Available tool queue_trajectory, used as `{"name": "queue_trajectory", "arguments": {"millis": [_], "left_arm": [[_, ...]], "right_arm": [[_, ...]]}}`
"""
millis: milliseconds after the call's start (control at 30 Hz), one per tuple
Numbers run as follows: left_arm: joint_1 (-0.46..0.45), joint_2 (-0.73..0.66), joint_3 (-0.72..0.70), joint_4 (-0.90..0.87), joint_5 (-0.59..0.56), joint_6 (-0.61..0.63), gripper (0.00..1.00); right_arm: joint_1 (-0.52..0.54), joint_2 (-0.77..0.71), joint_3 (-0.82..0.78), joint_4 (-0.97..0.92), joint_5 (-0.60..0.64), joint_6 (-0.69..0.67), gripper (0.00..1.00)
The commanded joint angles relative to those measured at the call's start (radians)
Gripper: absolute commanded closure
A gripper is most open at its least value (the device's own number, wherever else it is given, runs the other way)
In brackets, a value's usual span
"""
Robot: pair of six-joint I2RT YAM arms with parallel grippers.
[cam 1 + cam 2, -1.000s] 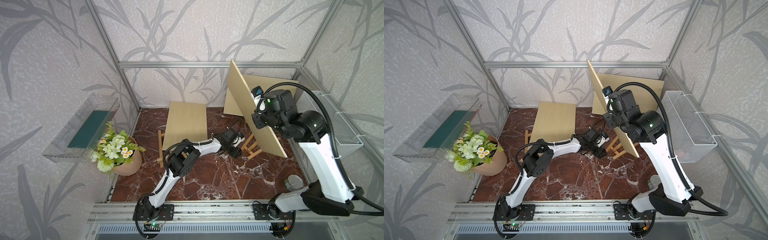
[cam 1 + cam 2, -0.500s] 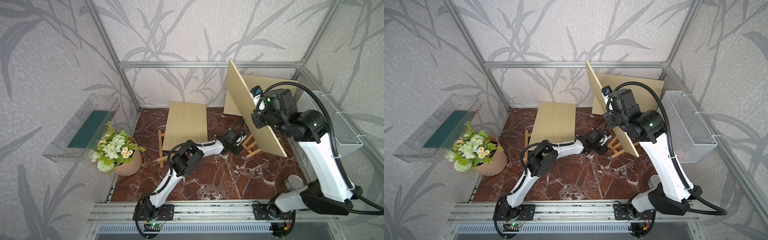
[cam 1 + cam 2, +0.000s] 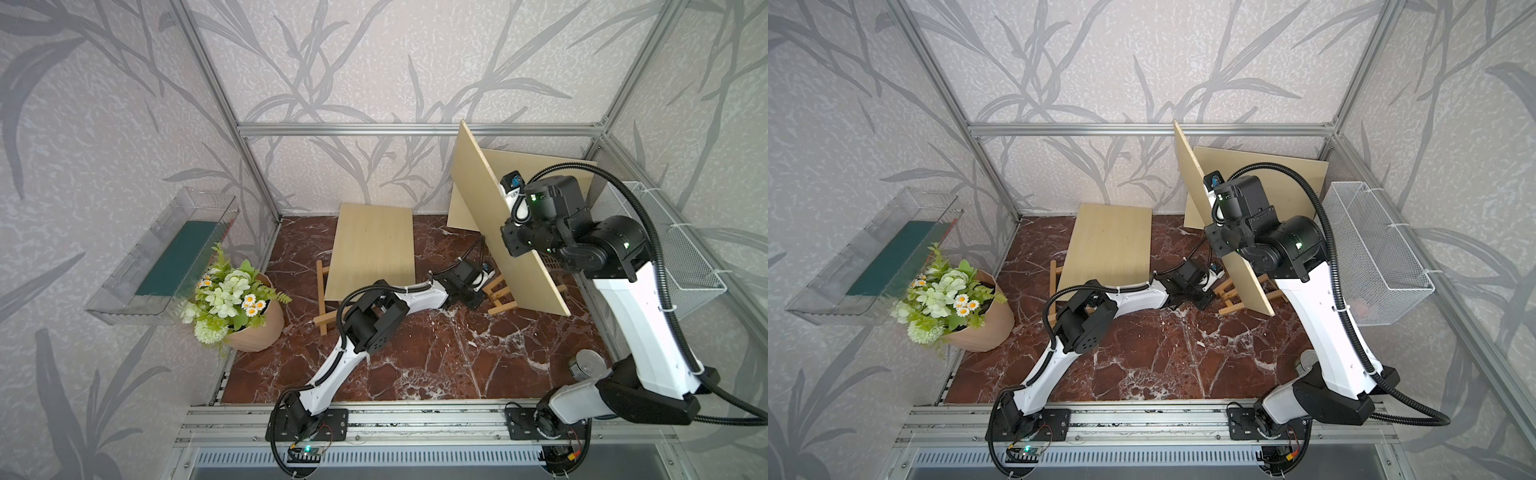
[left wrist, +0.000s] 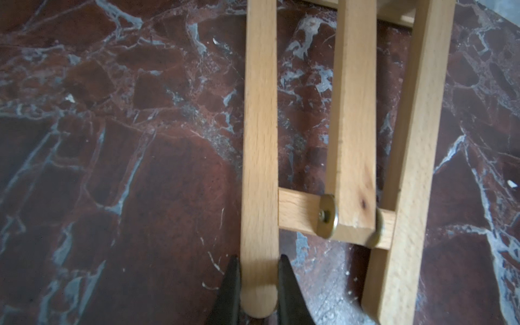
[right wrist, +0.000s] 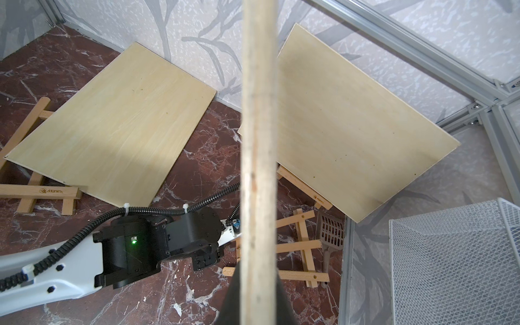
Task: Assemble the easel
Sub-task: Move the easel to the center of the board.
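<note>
left jaws: clamped on easel leg (image 4: 259, 168); right jaws: clamped on raised board (image 5: 259, 140)

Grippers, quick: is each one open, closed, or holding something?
Left gripper: closed on the easel leg.
Right gripper: closed on the edge of the wooden board.

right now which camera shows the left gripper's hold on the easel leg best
Left wrist: the left gripper has both fingers against the easel leg at its rounded end. Both top views show it small and distant; in the right wrist view the board hides it.
</note>
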Motion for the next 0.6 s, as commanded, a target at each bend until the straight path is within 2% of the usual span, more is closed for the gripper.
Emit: {"name": "queue_trajectory", "arguments": {"millis": [0,200,300,433,533,567], "left_arm": [[-0.004,0.011,-0.097,-0.187,-0.017,0.033,1.00],[0.017,-0.163,-0.305,-0.215,-0.110,0.100,1.00],[0.039,-0.240,-0.402,-0.234,-0.116,0.135,1.00],[0.082,-0.303,-0.443,-0.359,-0.094,0.195,1.00],[0.115,-0.350,-0.470,-0.359,-0.109,0.200,1.00],[0.125,-0.366,-0.471,-0.360,-0.120,0.196,0.90]], "right_arm": [[0.002,-0.032,0.062,0.168,0.024,0.030,1.00],[0.000,-0.044,0.005,0.200,0.049,0.035,1.00],[0.001,-0.037,-0.013,0.223,0.053,0.030,1.00],[-0.004,-0.017,-0.021,0.243,0.045,0.020,1.00],[-0.016,0.002,-0.024,0.251,0.012,0.017,1.00],[-0.017,0.014,-0.019,0.249,0.002,0.017,1.00]]}}
